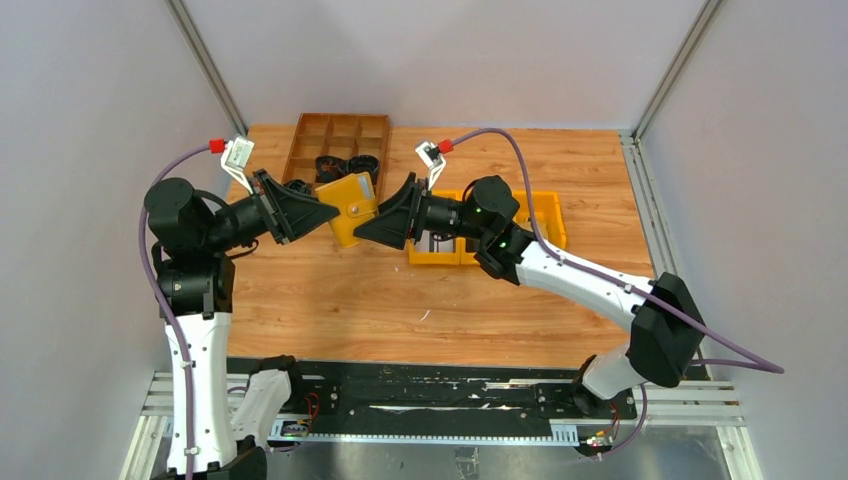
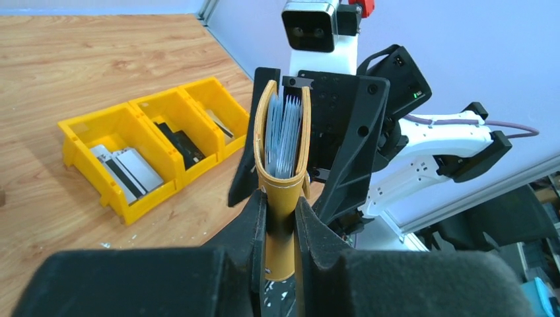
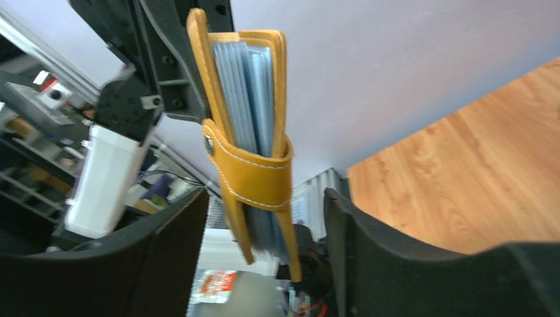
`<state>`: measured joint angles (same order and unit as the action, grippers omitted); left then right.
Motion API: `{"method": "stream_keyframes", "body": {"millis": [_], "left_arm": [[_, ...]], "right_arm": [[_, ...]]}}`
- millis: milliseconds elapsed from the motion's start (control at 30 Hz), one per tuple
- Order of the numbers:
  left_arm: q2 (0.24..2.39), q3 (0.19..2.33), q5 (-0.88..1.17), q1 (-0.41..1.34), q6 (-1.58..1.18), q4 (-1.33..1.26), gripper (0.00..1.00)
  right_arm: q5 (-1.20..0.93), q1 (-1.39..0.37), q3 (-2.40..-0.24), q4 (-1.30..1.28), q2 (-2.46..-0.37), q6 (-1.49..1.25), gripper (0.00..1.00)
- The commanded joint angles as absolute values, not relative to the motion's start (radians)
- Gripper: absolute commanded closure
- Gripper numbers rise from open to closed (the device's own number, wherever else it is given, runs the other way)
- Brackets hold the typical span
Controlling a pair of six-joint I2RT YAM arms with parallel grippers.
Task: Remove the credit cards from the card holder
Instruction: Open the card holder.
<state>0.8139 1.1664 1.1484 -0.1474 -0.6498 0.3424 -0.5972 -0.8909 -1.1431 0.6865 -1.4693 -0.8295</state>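
Observation:
My left gripper is shut on the spine edge of the mustard-yellow card holder and holds it up above the table. In the left wrist view the card holder sits pinched between my fingers, its pale blue sleeves showing inside. My right gripper is open and faces the holder from the right. In the right wrist view the holder hangs between the spread jaws, its strap closed around the sleeves. No loose credit card is in either gripper.
A row of bright yellow plastic bins stands under the right arm; in the left wrist view the bins hold several dark and silver cards. A brown wooden compartment tray with black items stands at the back.

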Motion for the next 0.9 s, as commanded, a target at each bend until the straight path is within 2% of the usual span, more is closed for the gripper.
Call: {"method": "stream_keyframes", "body": {"millis": [0, 67, 100, 133, 167, 200, 233, 267, 567, 867], "left_arm": [[0.79, 1.191, 1.135, -0.144, -0.604, 0.361, 0.8], [0.786, 1.191, 1.117, -0.143, -0.585, 0.381, 0.68], [0.784, 1.188, 1.116, -0.144, -0.584, 0.383, 0.6], [0.785, 1.185, 1.117, -0.144, -0.589, 0.384, 0.43], [0.786, 1.182, 1.121, -0.144, -0.599, 0.382, 0.26], [0.787, 1.181, 1.122, -0.145, -0.605, 0.382, 0.18], [0.788, 1.178, 1.126, -0.145, -0.624, 0.375, 0.03], [0.791, 1.174, 1.13, -0.144, -0.636, 0.362, 0.01], [0.813, 1.146, 1.201, -0.146, -0.816, 0.22, 0.01], [0.798, 1.117, 1.21, -0.144, -0.911, 0.117, 0.28]], "right_arm": [[-0.673, -0.887, -1.157, 0.834, -1.476, -0.947, 0.41], [-0.661, -0.887, -1.154, 0.817, -1.468, -0.942, 0.59], [-0.653, -0.887, -1.154, 0.806, -1.464, -0.938, 0.72], [-0.649, -0.887, -1.154, 0.792, -1.459, -0.933, 0.81], [-0.646, -0.888, -1.151, 0.786, -1.454, -0.927, 0.88], [-0.646, -0.887, -1.15, 0.784, -1.451, -0.924, 0.93], [-0.65, -0.887, -1.148, 0.785, -1.446, -0.917, 0.98], [-0.657, -0.887, -1.146, 0.789, -1.445, -0.916, 1.0], [-0.754, -0.879, -1.106, 1.018, -1.473, -1.005, 1.0], [-0.783, -0.889, -1.171, 1.01, -1.527, -1.02, 0.96]]}}
